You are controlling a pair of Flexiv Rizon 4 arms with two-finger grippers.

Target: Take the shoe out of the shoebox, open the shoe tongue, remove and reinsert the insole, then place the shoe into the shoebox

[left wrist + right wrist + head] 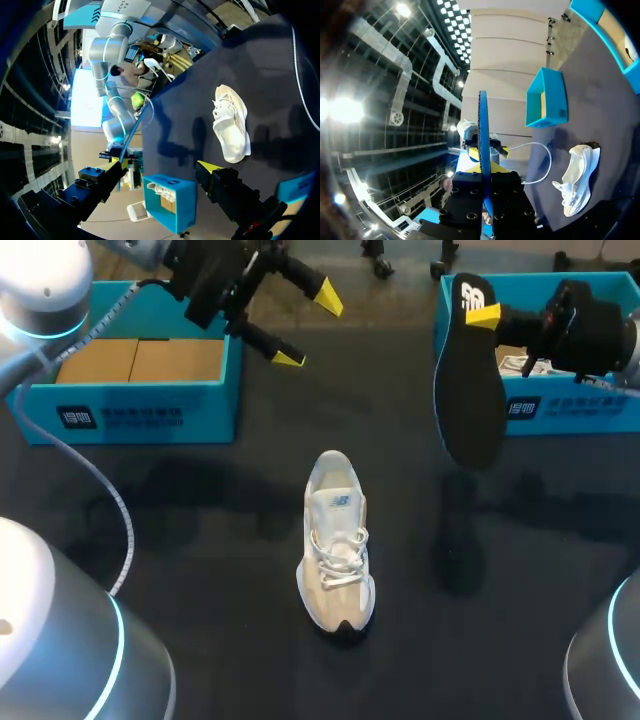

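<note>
Black insole [468, 400] hangs pinched in the right gripper [479, 314], upper right; left gripper [308, 328] gapes empty, upper left. Best fed toe-first into the centre shoe [337, 545].

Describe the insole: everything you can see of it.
The insole is black, thin and flat, foam-like, with a white mark at its heel; edge-on in the right wrist view it looks blue. It hangs toe-down above the table, pinched at the heel by the right end effector, apart from the shoe.

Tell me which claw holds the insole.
The right claw, shut on the black insole; the left claw hangs open and empty.
</note>
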